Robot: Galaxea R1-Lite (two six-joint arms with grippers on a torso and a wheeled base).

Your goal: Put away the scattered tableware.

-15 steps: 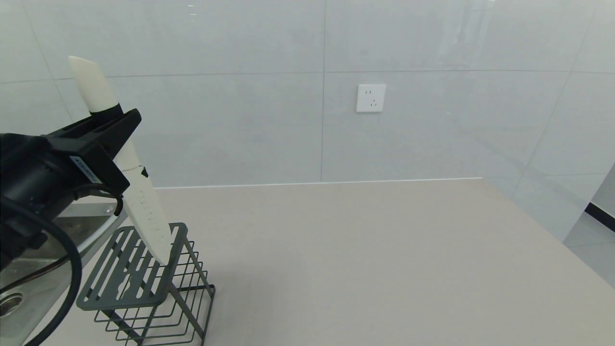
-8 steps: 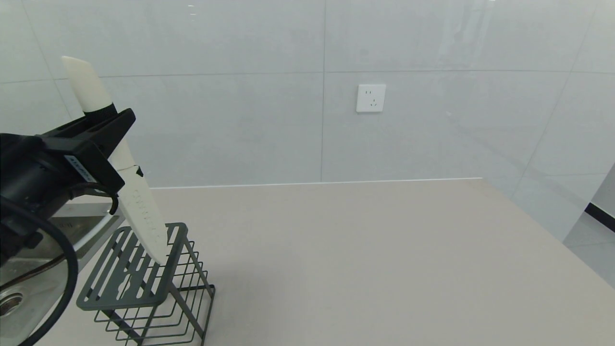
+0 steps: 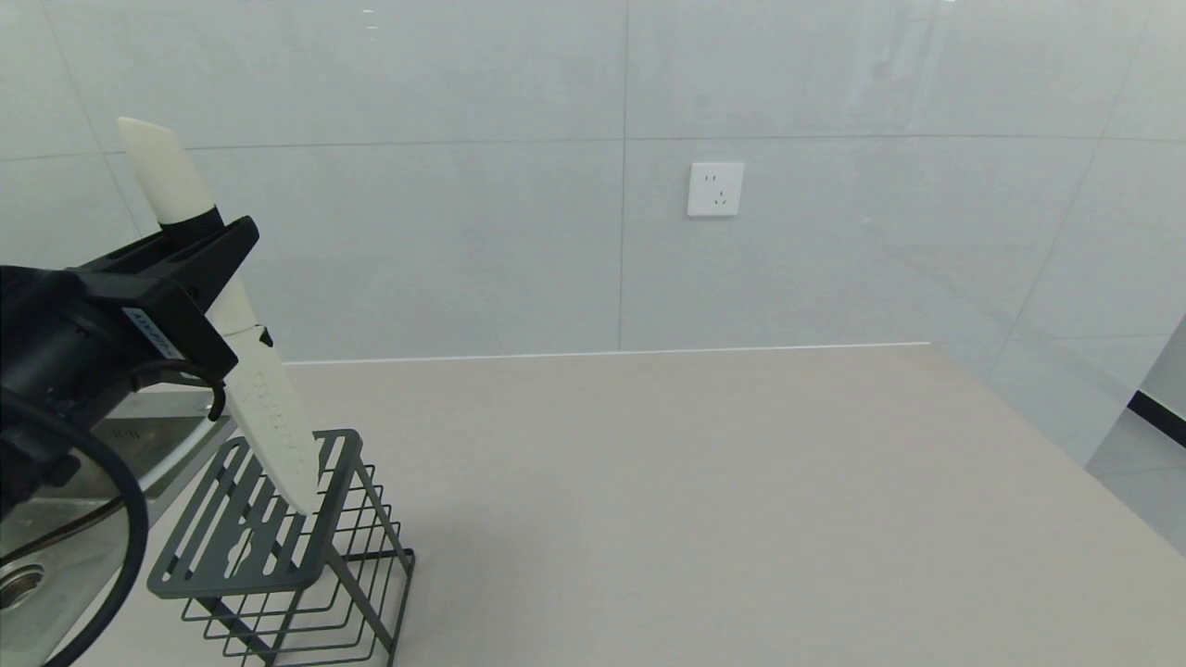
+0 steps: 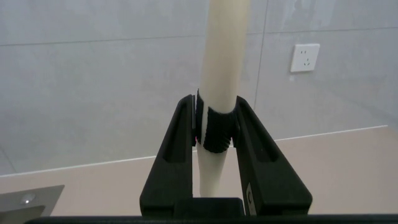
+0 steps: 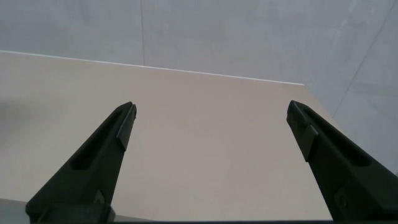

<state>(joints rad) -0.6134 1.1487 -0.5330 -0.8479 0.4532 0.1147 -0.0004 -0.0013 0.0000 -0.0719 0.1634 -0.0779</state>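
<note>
My left gripper (image 3: 199,245) is shut on the handle of a cream-white knife (image 3: 269,417), held above the counter at the left. The knife tilts, handle up and blade down, and its tip meets the slotted top of a dark grey wire knife rack (image 3: 250,547). From the left wrist, the pale handle (image 4: 222,56) stands clamped between my two black fingers (image 4: 180,143). My right gripper (image 5: 211,118) hangs open over bare beige counter with nothing between its fingers.
A steel sink (image 3: 56,519) lies left of the rack, partly behind my arm and its black cable. A white wall socket (image 3: 715,189) sits on the tiled back wall. The beige counter (image 3: 723,500) stretches to its right edge.
My left gripper has carried the knife slightly leftward; the blade tip now sits slightly nearer the rack's middle. The right arm has not moved.
</note>
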